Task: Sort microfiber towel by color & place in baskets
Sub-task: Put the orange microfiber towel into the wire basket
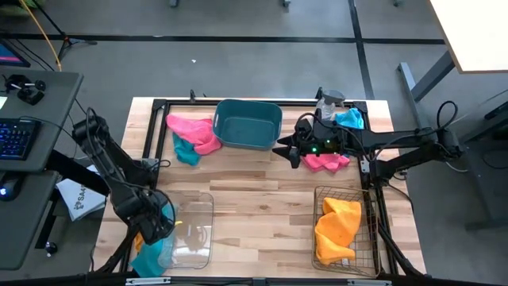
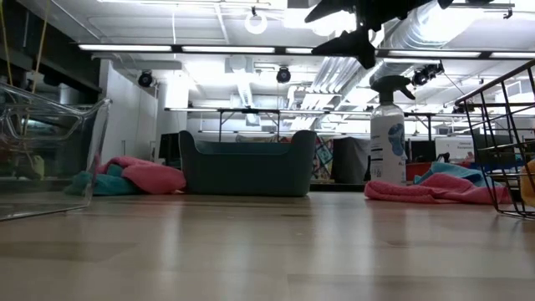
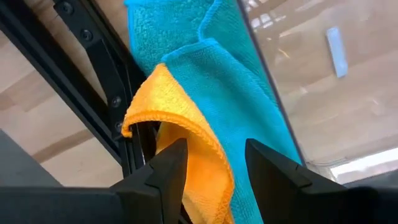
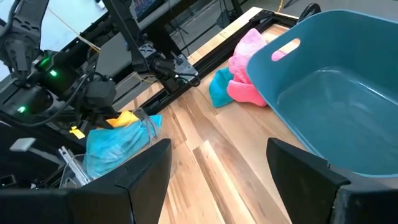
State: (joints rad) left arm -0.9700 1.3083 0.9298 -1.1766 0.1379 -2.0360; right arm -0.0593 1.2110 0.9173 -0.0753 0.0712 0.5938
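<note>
My left gripper is at the table's near-left corner, beside the left wall of the clear bin. It is part open above an orange towel and a blue towel bunched there. My right gripper hovers open above the table between the teal tub and a pink towel lying flat. Pink and teal towels lie left of the tub. The wire basket at the near right holds an orange towel. My left gripper comes from above, pointing down. A fold of the orange towel and the blue towel's edge beside it show through the gap between its two fingers. The blue towel lies between the black frame and the clear bin.
A spray bottle and a blue towel sit at the far right corner. A black frame runs around the table's edges. Bare wood lies between the clear bin and the wire basket. A desk with a keyboard stands left of the table.
</note>
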